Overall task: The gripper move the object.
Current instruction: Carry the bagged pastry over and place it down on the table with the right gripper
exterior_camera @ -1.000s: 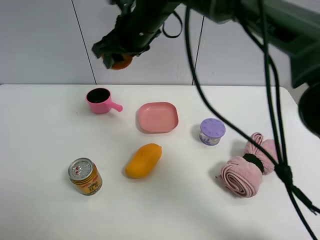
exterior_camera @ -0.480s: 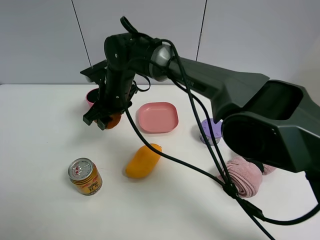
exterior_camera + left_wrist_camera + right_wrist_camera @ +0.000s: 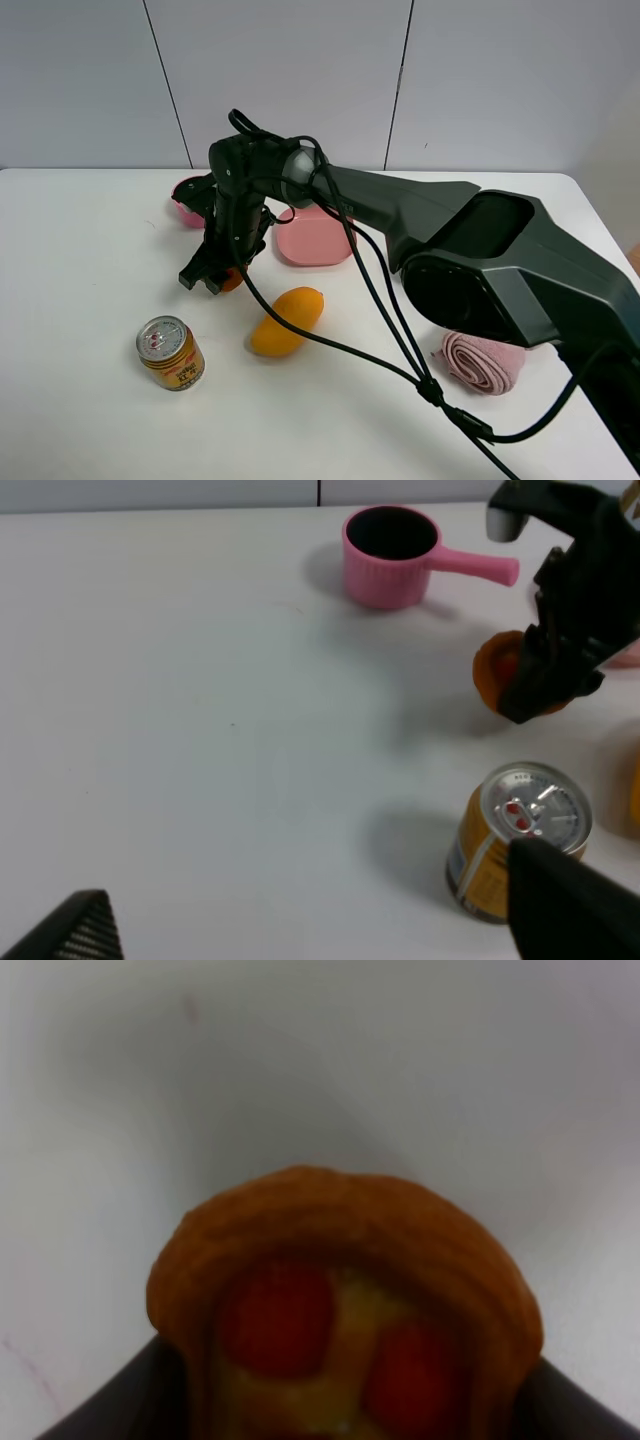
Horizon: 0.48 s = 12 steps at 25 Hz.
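The right gripper (image 3: 210, 279), fingers closed on the tart (image 3: 495, 668), has dropped from high at the far side to just above the table (image 3: 80, 300), between the pink cup (image 3: 390, 542) and the can (image 3: 170, 352), so release looks close.

We log the tart (image 3: 340, 1310): orange-brown crust, yellow top, two red berry spots. Right gripper (image 3: 212, 282) is black, and so are its cables (image 3: 432, 390). Can (image 3: 170, 352) is yellow-orange with reddish print and a silver lid. Mango (image 3: 287, 320) is plain orange, no markings. Pan (image 3: 390, 545) is pink, dark inside. Plate (image 3: 305, 250) is a paler pink. Towel (image 3: 485, 362) is dusty pink. Table (image 3: 80, 260) is white. Wall (image 3: 500, 80) is light grey with thin dark seams.
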Available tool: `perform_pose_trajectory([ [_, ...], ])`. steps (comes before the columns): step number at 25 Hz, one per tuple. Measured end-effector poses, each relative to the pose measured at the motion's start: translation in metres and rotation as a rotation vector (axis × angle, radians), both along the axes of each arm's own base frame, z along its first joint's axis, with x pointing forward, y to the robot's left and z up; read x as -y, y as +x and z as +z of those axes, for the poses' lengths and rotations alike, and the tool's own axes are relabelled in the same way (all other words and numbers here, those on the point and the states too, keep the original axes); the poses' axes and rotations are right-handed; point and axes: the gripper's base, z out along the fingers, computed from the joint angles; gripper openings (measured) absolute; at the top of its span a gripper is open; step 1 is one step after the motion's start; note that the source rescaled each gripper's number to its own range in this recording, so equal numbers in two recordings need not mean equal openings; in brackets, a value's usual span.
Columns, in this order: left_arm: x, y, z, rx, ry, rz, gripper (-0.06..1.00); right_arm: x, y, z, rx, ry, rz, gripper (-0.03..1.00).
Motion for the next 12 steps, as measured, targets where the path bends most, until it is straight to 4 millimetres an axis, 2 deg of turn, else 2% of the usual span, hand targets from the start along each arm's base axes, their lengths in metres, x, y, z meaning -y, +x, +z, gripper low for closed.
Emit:
perform_pose_trajectory([
  [8, 0.000, 0.000, 0.000, 0.000, 0.000, 0.000, 1.00, 0.000, 0.000, -0.004, 0.000, -0.007, 0.015, 0.00],
  [12, 0.000, 0.000, 0.000, 0.000, 0.005, -0.002, 1.00, 0.000, 0.000, -0.015, -0.012, -0.021, 0.018, 0.00],
])
